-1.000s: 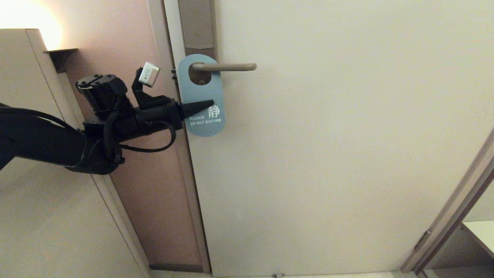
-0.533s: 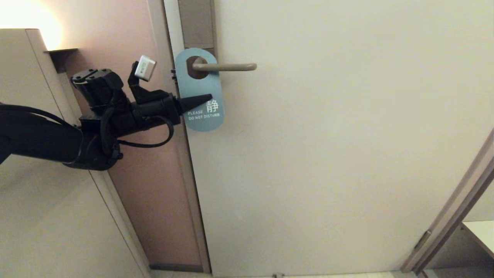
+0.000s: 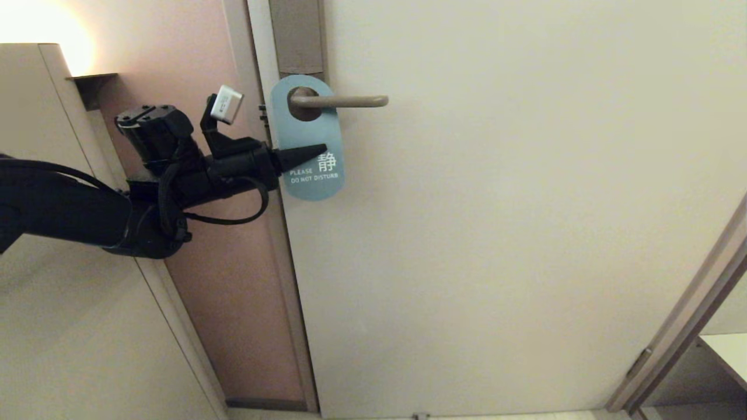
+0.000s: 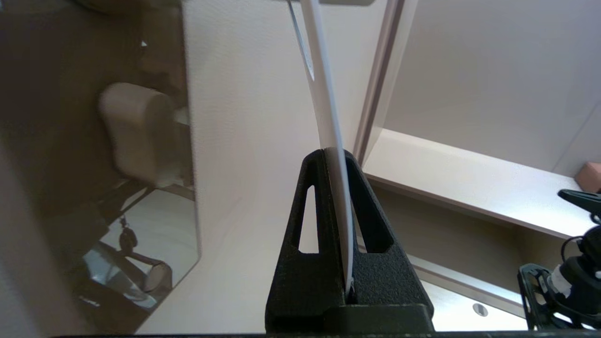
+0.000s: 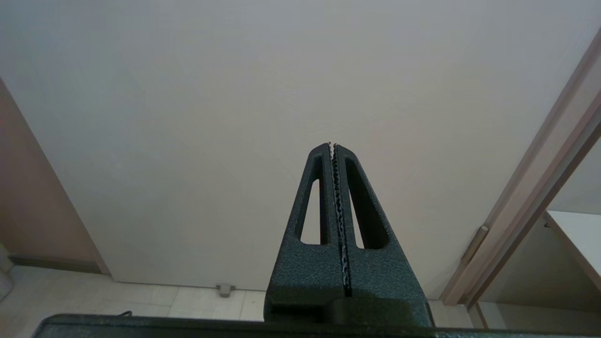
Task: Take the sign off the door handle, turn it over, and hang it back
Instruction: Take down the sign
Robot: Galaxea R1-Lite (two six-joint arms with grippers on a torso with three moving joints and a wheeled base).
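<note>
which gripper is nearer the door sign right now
Left. The left gripper is shut on the sign hanging on the door handle; the right gripper is shut, away from it, facing bare door.

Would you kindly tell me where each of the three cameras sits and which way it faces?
Head view: on the robot's head, facing the door; the left arm reaches in, left end effector clamped on the sign hanging on the door handle.
Left wrist view: behind the left end effector, looking along the sign seen edge-on.
Right wrist view: behind the shut right end effector, facing the door.
Shared: head and left wrist views show the sign; the door shows in every view.
</note>
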